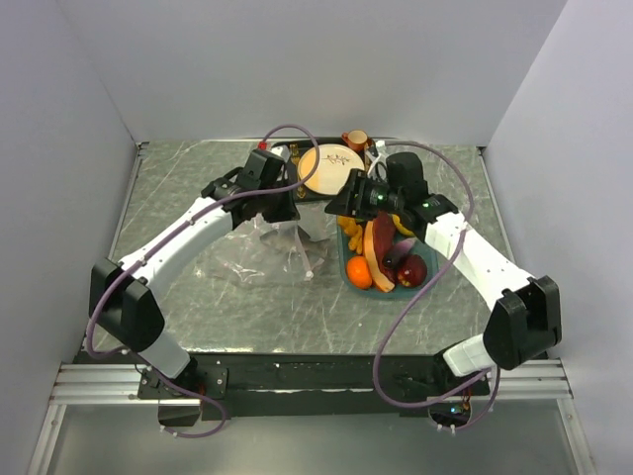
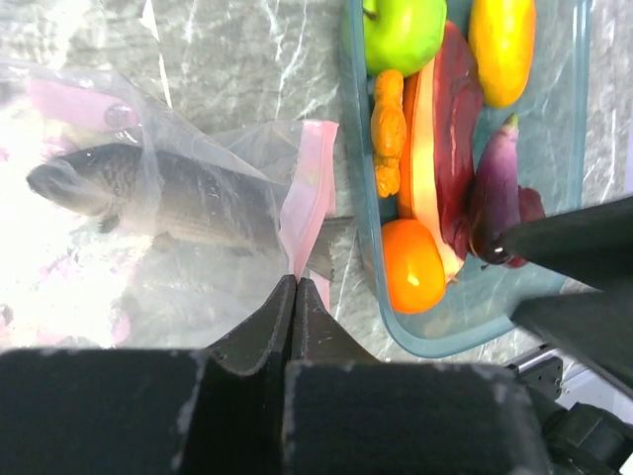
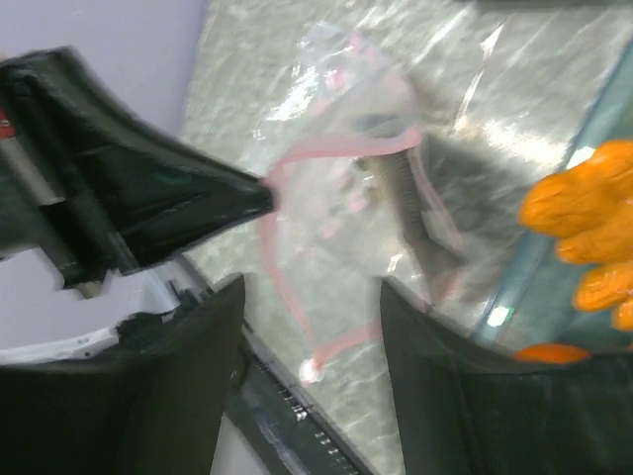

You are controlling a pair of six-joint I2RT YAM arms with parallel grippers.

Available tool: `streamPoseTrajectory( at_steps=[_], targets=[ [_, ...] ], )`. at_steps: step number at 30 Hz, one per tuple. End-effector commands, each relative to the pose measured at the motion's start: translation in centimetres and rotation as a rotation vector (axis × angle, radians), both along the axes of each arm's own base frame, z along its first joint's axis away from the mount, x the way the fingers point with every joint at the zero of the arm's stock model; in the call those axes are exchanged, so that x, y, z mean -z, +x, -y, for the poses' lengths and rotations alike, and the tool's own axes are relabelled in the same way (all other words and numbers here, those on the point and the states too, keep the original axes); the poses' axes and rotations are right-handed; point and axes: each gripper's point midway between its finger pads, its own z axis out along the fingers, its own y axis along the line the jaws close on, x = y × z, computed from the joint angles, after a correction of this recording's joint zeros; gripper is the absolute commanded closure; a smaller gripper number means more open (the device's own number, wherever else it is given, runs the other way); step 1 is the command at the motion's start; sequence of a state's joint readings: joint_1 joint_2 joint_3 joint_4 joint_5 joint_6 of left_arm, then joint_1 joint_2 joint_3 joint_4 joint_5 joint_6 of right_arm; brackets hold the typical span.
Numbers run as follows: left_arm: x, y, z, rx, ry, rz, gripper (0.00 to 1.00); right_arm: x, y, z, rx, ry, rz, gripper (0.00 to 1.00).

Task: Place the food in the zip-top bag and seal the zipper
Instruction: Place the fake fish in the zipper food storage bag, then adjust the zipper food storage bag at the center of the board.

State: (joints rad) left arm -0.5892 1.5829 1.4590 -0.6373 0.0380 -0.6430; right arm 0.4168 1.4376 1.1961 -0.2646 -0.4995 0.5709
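Observation:
The clear zip-top bag (image 2: 198, 148) lies left of the teal tray (image 2: 465, 332), and a grey fish (image 2: 148, 193) shows inside it. My left gripper (image 2: 297, 280) is shut on the bag's pink zipper (image 2: 312, 188), holding the mouth edge up. In the tray lie a green apple (image 2: 401, 30), an orange (image 2: 410, 262), a purple eggplant (image 2: 495, 188), a yellow piece (image 2: 502, 35) and a dark red slice (image 2: 453, 119). My right gripper (image 3: 312, 287) hovers open between bag (image 3: 346, 148) and tray, nothing between its fingers. From above, the left gripper (image 1: 280, 210) and right gripper (image 1: 341, 206) are close together.
A cream-and-orange plate (image 1: 331, 168) and a small brown cup (image 1: 356, 141) stand at the back, just behind both grippers. The teal tray (image 1: 348, 269) sits right of centre. Grey walls close in the table on the left, back and right.

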Motion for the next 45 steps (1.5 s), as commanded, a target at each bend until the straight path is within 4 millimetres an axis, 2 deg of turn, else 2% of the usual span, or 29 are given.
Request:
streamPoseTrajectory(
  at_steps=[1, 3, 4, 6, 7, 10, 20, 30, 33, 34, 37, 42, 45],
  targets=[
    [-3.9, 0.4, -0.7, -0.039, -0.074, 0.109, 0.99, 3.7, 0.1, 0.3, -0.033, -0.073, -0.022, 0.50],
    [-3.3, 0.3, -0.7, -0.039, -0.069, 0.085, 0.99, 3.7, 0.8, 0.4, -0.027, -0.088, -0.007, 0.53],
    [-3.1, 0.2, -0.6, -0.036, -0.069, 0.079, 0.99, 5.0, 1.1, 0.7, -0.027, -0.129, -0.027, 0.53],
    [-3.1, 0.1, -0.5, -0.031, -0.081, 0.080, 0.99, 5.5, 1.5, 0.6, -0.043, -0.151, -0.028, 0.53],
    [-3.3, 0.1, -0.4, -0.028, -0.084, 0.083, 0.99, 6.5, 1.6, 0.6, -0.054, -0.170, -0.048, 0.53],
    [-3.4, 0.2, -0.6, -0.027, -0.077, 0.091, 0.99, 7.6, 1.6, 0.1, -0.090, -0.170, -0.073, 0.52],
    [-3.1, 0.1, -0.6, -0.024, -0.063, 0.082, 0.99, 9.4, 2.8, -1.5, -0.131, -0.135, -0.108, 0.48],
    [-3.4, 0.0, -0.7, -0.022, -0.066, 0.087, 0.99, 11.6, 3.4, -2.2, -0.164, -0.133, -0.154, 0.60],
    [-3.6, 0.0, -0.8, -0.025, -0.067, 0.092, 0.99, 11.5, 3.3, -2.5, -0.174, -0.119, -0.151, 0.77],
    [-3.4, 0.0, -0.9, -0.032, -0.060, 0.085, 0.99, 11.2, 3.2, -2.6, -0.179, -0.109, -0.147, 0.86],
    [-3.2, 0.1, -1.4, -0.059, -0.044, 0.076, 0.99, 9.6, 3.1, -3.0, -0.191, -0.067, -0.117, 1.00],
    [-3.5, -0.2, -1.9, -0.060, -0.040, 0.078, 0.99, 6.3, 2.5, -3.6, -0.204, -0.029, -0.046, 1.00],
    [-4.0, 0.1, -3.3, -0.112, -0.008, 0.101, 0.99, 4.1, 2.1, -4.2, -0.221, -0.012, 0.002, 1.00]
  ],
)
